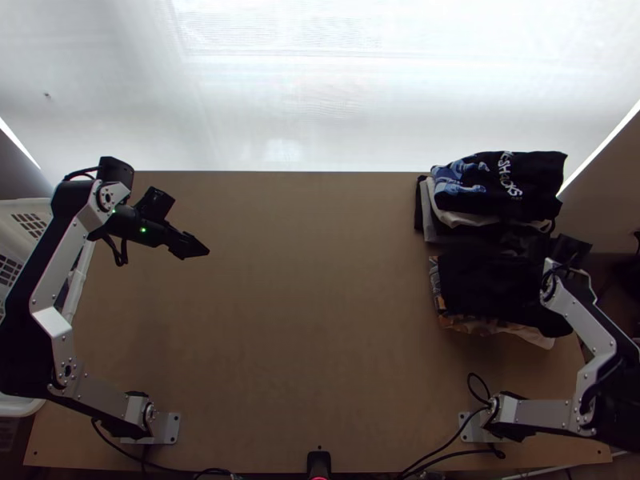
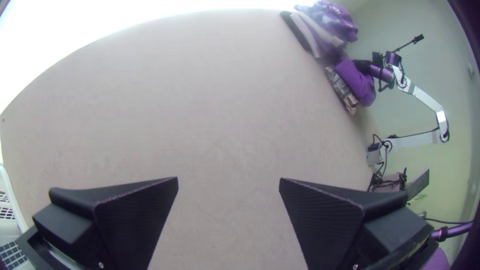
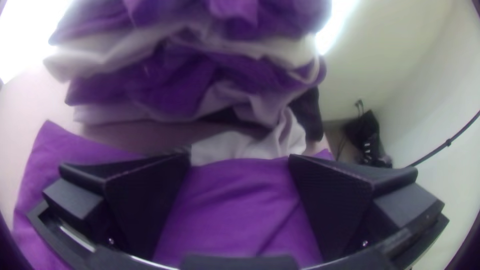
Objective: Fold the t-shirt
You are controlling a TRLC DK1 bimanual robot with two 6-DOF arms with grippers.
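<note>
So the left claw (image 1: pixel 189 245) is wide open with nothing in it, and in its own wrist view the two fingers (image 2: pixel 135 215) stand well apart with bare wooden table (image 1: pixel 320 320) between them. The right claw (image 1: pixel 534 250) is spread too, not clamped on anything. Its wrist view has the fingers (image 3: pixel 335 200) well apart, with the dark folded garment (image 1: pixel 492 284) that tops the near pile showing between and below them. Can't tell if they're actually touching the cloth. Left arm (image 1: pixel 60 248) goes out from its base past the table's left edge, over the white basket (image 1: pixel 76 280), then bends back in so the claw sits above the table's far left part, pointing in toward the middle. Right arm (image 1: pixel 584 320) bows out past the right edge and comes back in to the near pile. As for the t-shirt, honestly can't tell which piece it is: the clothes are in two piles side by side at the table's right, the near one with that dark piece lying flat and folded on top, the far one topped by a dark printed garment (image 1: pixel 532 188), folded, with pale layers (image 1: pixel 448 214) poking out under it.
</note>
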